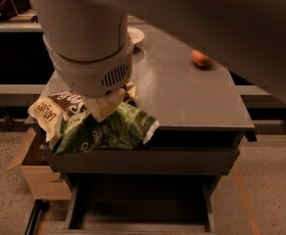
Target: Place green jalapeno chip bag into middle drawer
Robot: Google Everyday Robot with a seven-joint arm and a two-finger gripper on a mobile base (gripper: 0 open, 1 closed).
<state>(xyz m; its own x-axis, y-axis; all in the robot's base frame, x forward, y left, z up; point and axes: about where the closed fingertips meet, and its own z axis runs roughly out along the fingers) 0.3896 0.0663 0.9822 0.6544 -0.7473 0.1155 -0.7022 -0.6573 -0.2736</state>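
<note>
Nearest me, the open drawer (143, 213) is lying low under the cabinet, its dark floor showing between thin side walls; its front is running off the bottom of the frame. Above it, the green chip bag (108, 131) is hanging past the front edge of the cabinet top (182, 97), over the drawer's opening with clear air beneath. The gripper (104, 109) is pinching the bag's upper end, fingers closed on the foil. The brown chip bag (52, 109) is lying behind, jutting over the left edge and partly covered by the green one. A cardboard box (35, 175) is standing on the floor at left. Farther back, an orange fruit (200, 58) is sitting near the right edge. The arm (89, 38) is hiding most of a white bowl (135, 33).
</note>
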